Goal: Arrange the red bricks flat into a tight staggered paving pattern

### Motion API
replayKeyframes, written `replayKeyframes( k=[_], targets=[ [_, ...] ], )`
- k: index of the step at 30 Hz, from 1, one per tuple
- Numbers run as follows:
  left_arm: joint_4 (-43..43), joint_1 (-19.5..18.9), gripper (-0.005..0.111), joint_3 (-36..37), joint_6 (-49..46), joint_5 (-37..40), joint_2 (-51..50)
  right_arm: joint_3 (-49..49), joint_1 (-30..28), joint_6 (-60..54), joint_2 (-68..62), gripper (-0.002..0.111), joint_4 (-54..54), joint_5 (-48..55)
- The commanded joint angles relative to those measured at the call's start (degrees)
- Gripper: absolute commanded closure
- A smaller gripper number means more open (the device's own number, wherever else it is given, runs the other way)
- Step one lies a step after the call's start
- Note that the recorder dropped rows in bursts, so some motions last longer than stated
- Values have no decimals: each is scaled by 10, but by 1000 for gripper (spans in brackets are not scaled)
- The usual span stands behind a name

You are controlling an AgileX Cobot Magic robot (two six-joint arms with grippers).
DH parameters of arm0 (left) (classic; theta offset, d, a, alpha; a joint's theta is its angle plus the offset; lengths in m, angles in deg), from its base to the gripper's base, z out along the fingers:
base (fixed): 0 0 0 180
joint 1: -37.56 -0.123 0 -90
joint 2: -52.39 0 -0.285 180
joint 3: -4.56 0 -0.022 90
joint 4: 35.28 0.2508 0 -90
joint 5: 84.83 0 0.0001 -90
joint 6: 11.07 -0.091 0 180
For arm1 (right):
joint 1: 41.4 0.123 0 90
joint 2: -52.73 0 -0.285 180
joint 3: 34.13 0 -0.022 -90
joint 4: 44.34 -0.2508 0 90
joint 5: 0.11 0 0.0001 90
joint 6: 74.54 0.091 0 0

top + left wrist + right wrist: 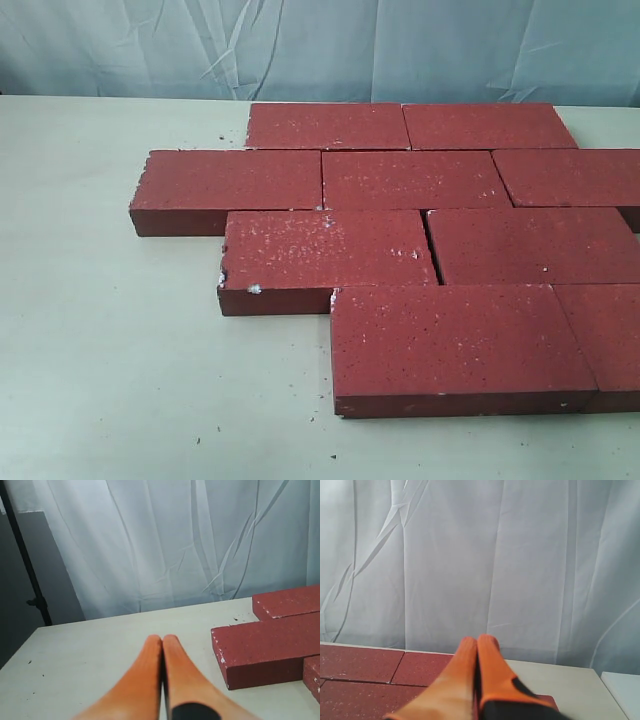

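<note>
My left gripper (162, 640) and right gripper (477, 641) are both clenched on nothing, jaws pressed together. I see the red bricks (415, 180) lying flat in staggered rows on the table (100, 350), from centre toward 3 o'clock.

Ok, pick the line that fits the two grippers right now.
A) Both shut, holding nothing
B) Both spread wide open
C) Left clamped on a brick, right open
A: the left gripper and the right gripper are each closed tip to tip with nothing between, and the red bricks lie flat with no gripper on them.
</note>
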Motion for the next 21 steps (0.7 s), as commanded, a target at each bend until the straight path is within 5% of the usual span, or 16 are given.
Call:
replayKeyframes(
  k=[1,21],
  targets=[
    [-7,0,107,47,4,-6,59,3,-2,1,3,109,-1,-6],
    [-32,-34,107,106,1,22,69,3,-2,1,3,109,-1,-7]
  ],
)
